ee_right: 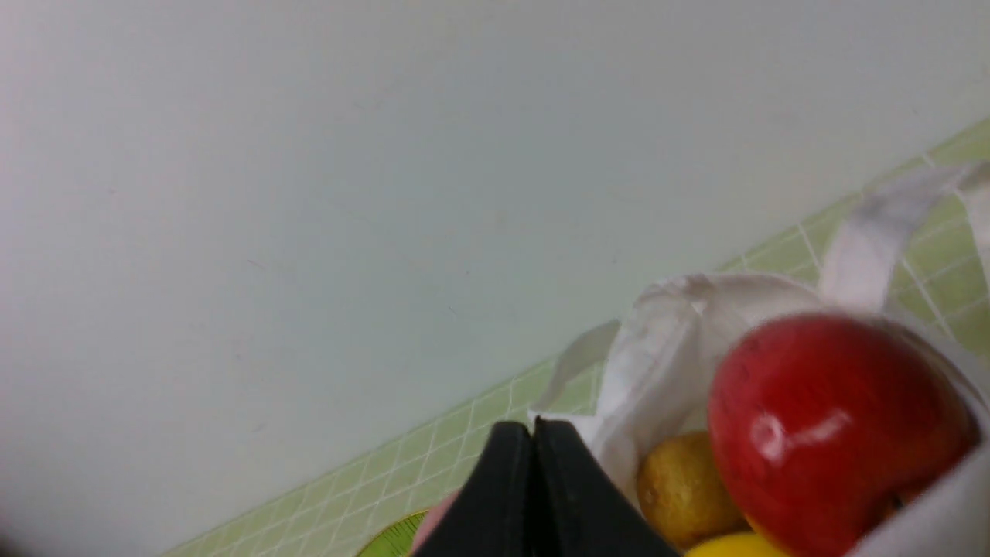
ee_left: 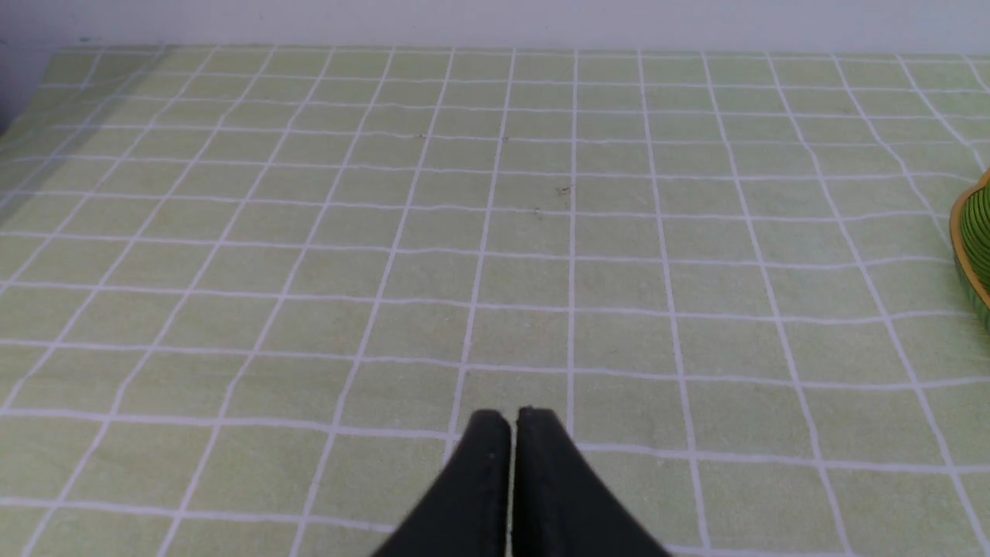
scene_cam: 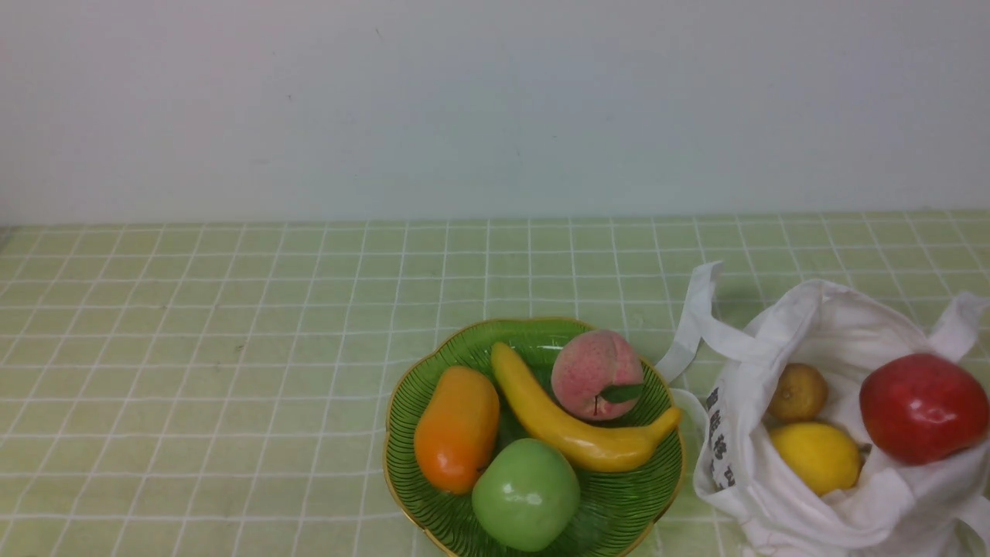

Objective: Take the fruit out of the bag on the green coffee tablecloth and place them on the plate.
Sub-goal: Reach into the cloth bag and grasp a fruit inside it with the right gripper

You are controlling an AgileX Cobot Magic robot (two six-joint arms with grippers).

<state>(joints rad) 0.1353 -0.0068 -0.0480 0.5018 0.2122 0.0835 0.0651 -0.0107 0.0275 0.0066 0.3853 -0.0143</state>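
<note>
The white cloth bag (scene_cam: 781, 495) lies open at the front right of the green checked tablecloth (scene_cam: 193, 363). In it sit a red apple (scene_cam: 920, 408), a yellow lemon (scene_cam: 816, 456) and a small brownish-yellow fruit (scene_cam: 797, 391). The green glass plate (scene_cam: 406, 402) stands just left of the bag. Neither gripper shows in the front view. My left gripper (ee_left: 513, 418) is shut and empty above bare cloth. My right gripper (ee_right: 532, 428) is shut and empty, close to the bag (ee_right: 657, 348), with the apple (ee_right: 831, 425) and the brownish fruit (ee_right: 681, 487) beside it.
The plate holds an orange mango-like fruit (scene_cam: 456, 429), a green apple (scene_cam: 526, 495), a yellow banana (scene_cam: 572, 425) and a pink peach (scene_cam: 595, 374). The plate's rim (ee_left: 971, 240) shows at the edge of the left wrist view. A pale wall (scene_cam: 495, 108) backs the table.
</note>
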